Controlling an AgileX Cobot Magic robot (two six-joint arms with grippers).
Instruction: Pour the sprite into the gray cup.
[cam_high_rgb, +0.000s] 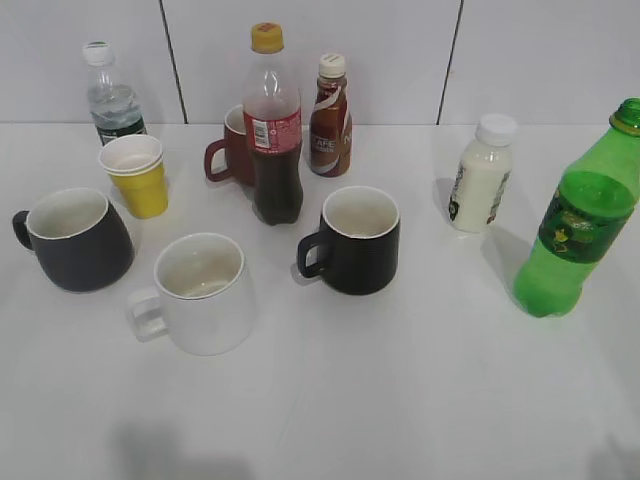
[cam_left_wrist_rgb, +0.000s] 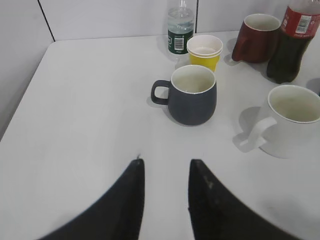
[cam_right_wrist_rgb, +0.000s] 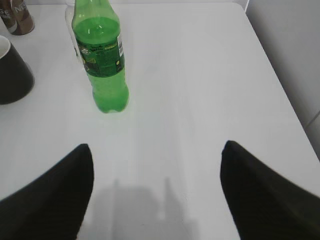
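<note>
Standing upright at the right edge of the exterior frame is the sprite (cam_high_rgb: 578, 222), well apart from the other drinks on the white counter (cam_high_rgb: 400, 400), with a small white milky bottle (cam_high_rgb: 480, 172) just left of it. From the right wrist, the sprite sits in the upper left of the frame, ahead of the right end effector (cam_right_wrist_rgb: 156, 185), whose fingers are spread wide with nothing between them, not touching the bottle.

The gray cup (cam_high_rgb: 75, 238) is over at the left edge of the exterior frame, handle pointing left, near a yellow cup (cam_high_rgb: 137, 175) and a white mug (cam_high_rgb: 200, 292). In the left wrist shot it's center frame, straight ahead of the left end effector (cam_left_wrist_rgb: 166, 172). Those fingers have a narrow gap and hold nothing, though only the tips show, so it's hard to say more.
</note>
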